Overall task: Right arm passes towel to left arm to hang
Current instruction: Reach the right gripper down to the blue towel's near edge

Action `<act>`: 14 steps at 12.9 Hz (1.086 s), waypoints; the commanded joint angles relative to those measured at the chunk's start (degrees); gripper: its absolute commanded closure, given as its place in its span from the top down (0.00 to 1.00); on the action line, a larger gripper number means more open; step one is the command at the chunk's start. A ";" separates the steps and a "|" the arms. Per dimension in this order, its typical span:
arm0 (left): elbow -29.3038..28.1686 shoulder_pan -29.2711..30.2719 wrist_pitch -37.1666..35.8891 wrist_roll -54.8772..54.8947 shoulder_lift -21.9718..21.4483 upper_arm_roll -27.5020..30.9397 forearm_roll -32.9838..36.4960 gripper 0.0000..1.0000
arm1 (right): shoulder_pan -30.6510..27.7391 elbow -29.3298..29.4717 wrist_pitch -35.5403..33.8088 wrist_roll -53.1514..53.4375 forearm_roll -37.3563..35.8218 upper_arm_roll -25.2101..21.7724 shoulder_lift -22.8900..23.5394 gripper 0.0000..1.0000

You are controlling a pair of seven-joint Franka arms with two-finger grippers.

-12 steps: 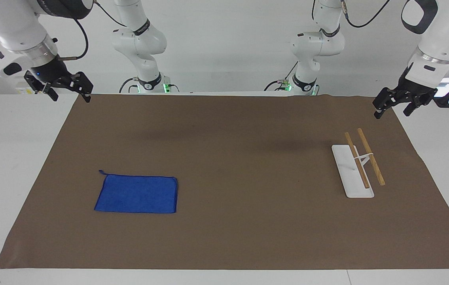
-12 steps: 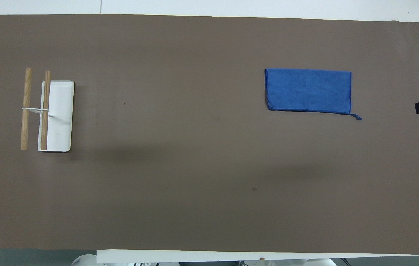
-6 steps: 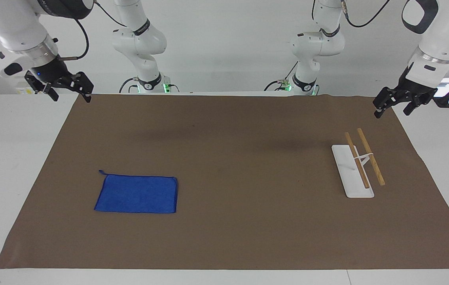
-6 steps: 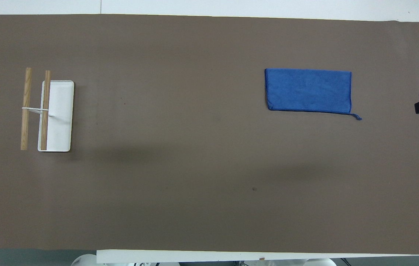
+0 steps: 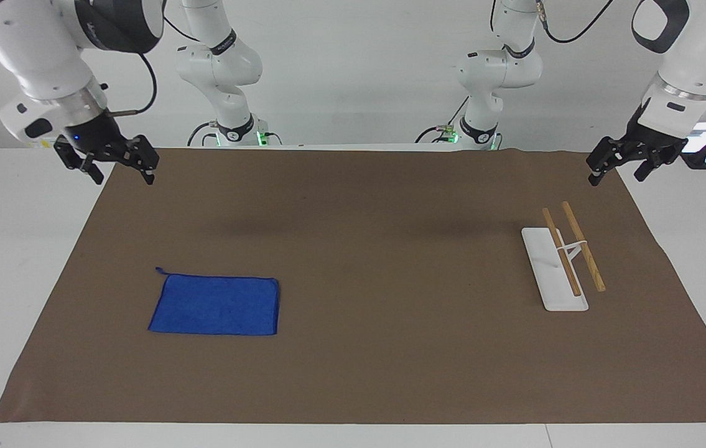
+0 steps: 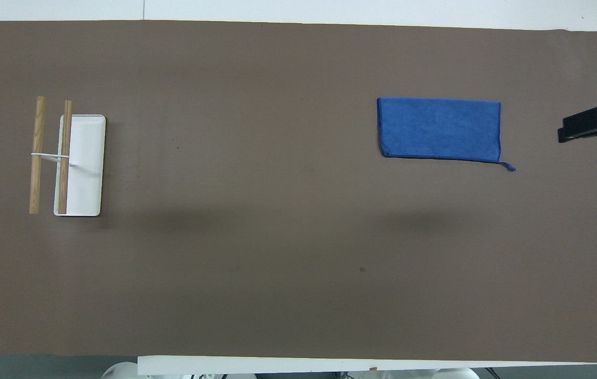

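Towel (image 5: pixel 214 305) flat on mat, ungrasped | right gripper (image 5: pixel 121 169) spread wide, up beside towel | left gripper (image 5: pixel 619 167) parted, waiting above rack (image 5: pixel 555 269)

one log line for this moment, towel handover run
stage: pre-grasp | towel: flat on mat | right claw: open, over mat edge | left claw: open, waiting above rack

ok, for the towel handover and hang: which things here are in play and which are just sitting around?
In play:
- towel, flat on the mat, toward the right arm's end
- white rack with two wooden bars, toward the left arm's end
- right gripper, open, over the mat's edge
- left gripper, open, waiting over the mat's corner

Just there:
- brown mat
- two smaller white arms
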 commanded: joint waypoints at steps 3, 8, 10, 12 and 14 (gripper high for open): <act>-1.82 0.27 -0.33 -0.68 -1.70 -0.19 1.01 1.00 | 4.32 -8.38 20.35 8.11 1.34 0.29 10.12 1.00; -1.82 0.27 -0.33 -0.68 -1.70 -0.19 1.10 1.00 | 4.76 -12.96 27.78 5.25 1.70 0.29 16.72 0.96; -1.82 0.19 -0.33 -0.68 -1.70 -0.19 1.10 1.00 | 3.89 -16.82 31.72 2.51 1.70 0.29 16.64 0.94; -1.82 0.27 -0.33 -0.68 -1.70 -0.19 1.01 1.00 | 3.19 -20.26 34.80 2.15 1.70 0.29 16.64 0.93; -1.82 0.27 -0.33 -0.68 -1.70 -0.19 1.10 1.00 | 3.01 -21.15 35.87 2.06 1.79 0.29 16.81 0.89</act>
